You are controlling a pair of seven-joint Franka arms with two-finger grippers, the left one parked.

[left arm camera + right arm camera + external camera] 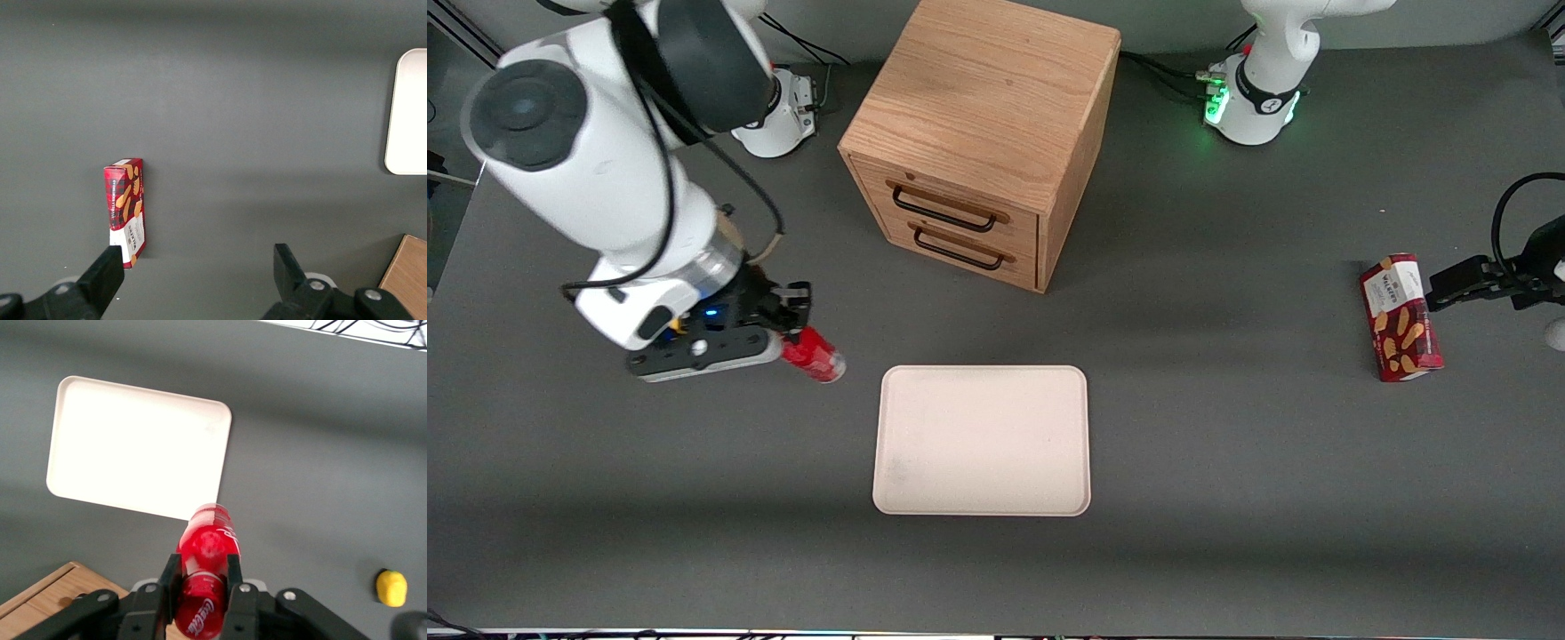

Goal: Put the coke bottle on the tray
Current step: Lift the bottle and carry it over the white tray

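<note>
My right gripper (790, 331) is shut on the small bright red coke bottle (813, 355) and holds it tilted above the table, toward the working arm's end. In the right wrist view the two black fingers (169, 575) clamp the bottle (207, 555) on both sides. The pale cream-pink tray (983, 440) lies flat on the dark table beside the bottle, nearer the front camera than the cabinet. It also shows in the right wrist view (137, 447) and its edge shows in the left wrist view (408, 113). The bottle is not over the tray.
A wooden two-drawer cabinet (983, 133) stands farther from the front camera than the tray. A dark-red snack box (1400, 317) lies toward the parked arm's end. A yellow lump (391, 587) sits on the table in the right wrist view.
</note>
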